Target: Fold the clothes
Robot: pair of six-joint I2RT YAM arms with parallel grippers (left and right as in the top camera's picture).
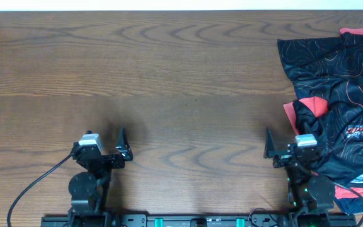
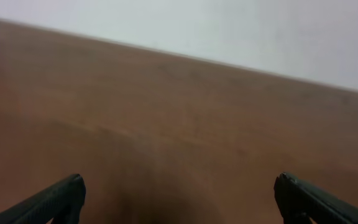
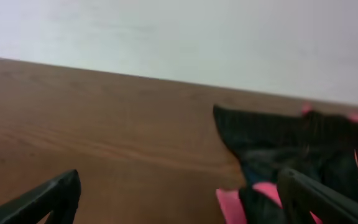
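A dark jersey (image 1: 333, 75) with thin orange contour lines lies crumpled at the table's right edge, with red cloth (image 1: 312, 105) showing at its folds. It also shows in the right wrist view (image 3: 272, 140), ahead and to the right of the fingers. My right gripper (image 1: 281, 146) is open and empty, just left of the jersey's near part. My left gripper (image 1: 104, 146) is open and empty over bare wood near the front left. In the left wrist view its fingers (image 2: 179, 199) are wide apart with nothing between them.
The brown wooden table (image 1: 169, 82) spans the whole view. A black cable (image 1: 33, 186) runs from the left arm toward the front edge. A white wall lies beyond the table's far edge (image 3: 166, 37).
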